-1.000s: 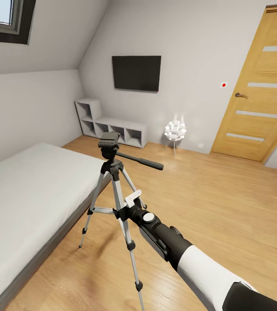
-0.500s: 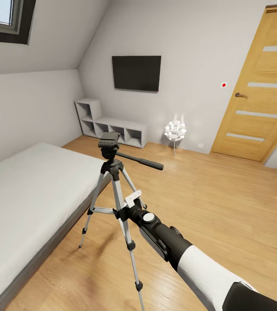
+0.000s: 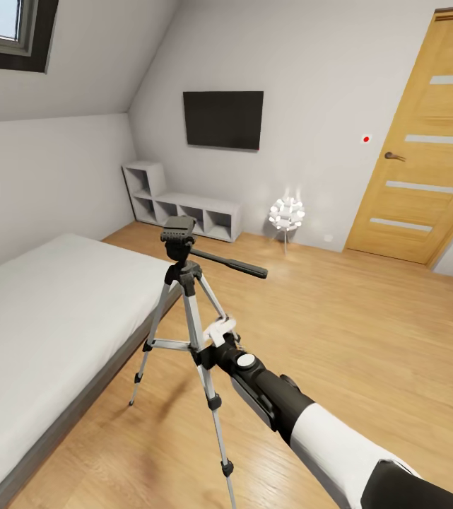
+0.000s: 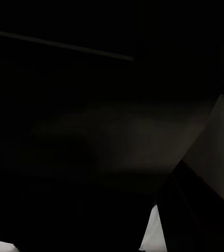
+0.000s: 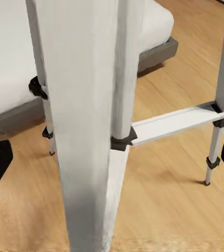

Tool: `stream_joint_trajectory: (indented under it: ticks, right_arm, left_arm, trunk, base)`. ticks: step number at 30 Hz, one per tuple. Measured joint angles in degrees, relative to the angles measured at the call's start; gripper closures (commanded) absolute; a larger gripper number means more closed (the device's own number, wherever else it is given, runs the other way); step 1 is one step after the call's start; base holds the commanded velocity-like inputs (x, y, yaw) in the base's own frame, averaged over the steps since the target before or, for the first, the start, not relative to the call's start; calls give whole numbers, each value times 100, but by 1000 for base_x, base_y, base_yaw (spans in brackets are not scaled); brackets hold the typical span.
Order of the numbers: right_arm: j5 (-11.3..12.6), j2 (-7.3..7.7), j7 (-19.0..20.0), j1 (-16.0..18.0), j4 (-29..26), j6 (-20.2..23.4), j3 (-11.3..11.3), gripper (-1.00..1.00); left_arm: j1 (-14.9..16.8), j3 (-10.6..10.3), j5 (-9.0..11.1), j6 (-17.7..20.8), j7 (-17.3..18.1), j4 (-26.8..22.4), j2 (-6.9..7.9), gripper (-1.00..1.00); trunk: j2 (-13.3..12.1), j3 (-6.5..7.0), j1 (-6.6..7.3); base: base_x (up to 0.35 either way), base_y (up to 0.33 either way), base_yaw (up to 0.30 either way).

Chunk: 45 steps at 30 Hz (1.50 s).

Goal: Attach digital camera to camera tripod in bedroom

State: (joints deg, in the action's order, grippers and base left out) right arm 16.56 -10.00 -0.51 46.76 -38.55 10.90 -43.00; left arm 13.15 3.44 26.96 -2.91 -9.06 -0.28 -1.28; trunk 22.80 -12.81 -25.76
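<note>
your right gripper [image 3: 215,338] is spread wide, holding nothing, straddling a silver leg of the camera tripod [image 3: 184,272] beside the bed [image 3: 49,304]. centre the leg between the fingers before closing. left gripper: can't tell.

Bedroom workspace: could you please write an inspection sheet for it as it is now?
Surface: light wood floor.
Job's things: camera tripod stands upright beside the bed, nothing mounted on its head.
Clutter: nothing seen.
Grippers: right gripper open, a tripod leg between its fingers; left wrist view too dark to judge.
Cables: nothing seen.
Surroundings: wall TV, wooden door, grey shelf, white lamp.
</note>
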Motion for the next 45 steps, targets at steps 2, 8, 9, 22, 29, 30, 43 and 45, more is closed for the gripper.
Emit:
stream_joint_trajectory:
  ticks: [2,8,9,22,29,30,43,45]
  right_arm:
    - [67,0,0,0,403,-28,0,-100]
    - [130,0,-3,2,685,-53,-4,-100]
    - [134,0,-2,2,700,-55,-4,-100]
    - [132,0,29,2,695,-193,-5,-100]
    - [129,0,42,3,573,-406,-7,-100]
    - [128,0,42,3,566,-438,-7,-100]
    - [321,0,43,72,412,-611,-8,-100]
    - [357,0,43,77,347,-574,-8,-100]
  left_arm:
    - [0,0,0,0,0,0,-1,100]
    - [0,-1,-1,0,0,0,-2,100]
    - [0,-1,-1,0,0,0,-2,100]
    - [0,-1,-1,0,0,0,-2,100]
    - [0,-1,0,0,0,0,-2,100]
    - [0,-1,0,0,0,0,-2,100]
    - [0,1,-1,0,0,-2,-2,100]
    - [0,2,-1,0,0,-3,-2,100]
  trunk:
    - [0,0,0]
    - [1,0,0]
    - [1,0,0]
    - [1,0,0]
    - [1,0,0]
    - [1,0,0]
    - [1,0,0]
    - [1,0,0]
  base:
    - [0,0,0]
    - [0,0,0]
    - [0,0,0]
    - [0,0,0]
    - [0,0,0]
    - [0,0,0]
    - [0,0,0]
    - [0,0,0]
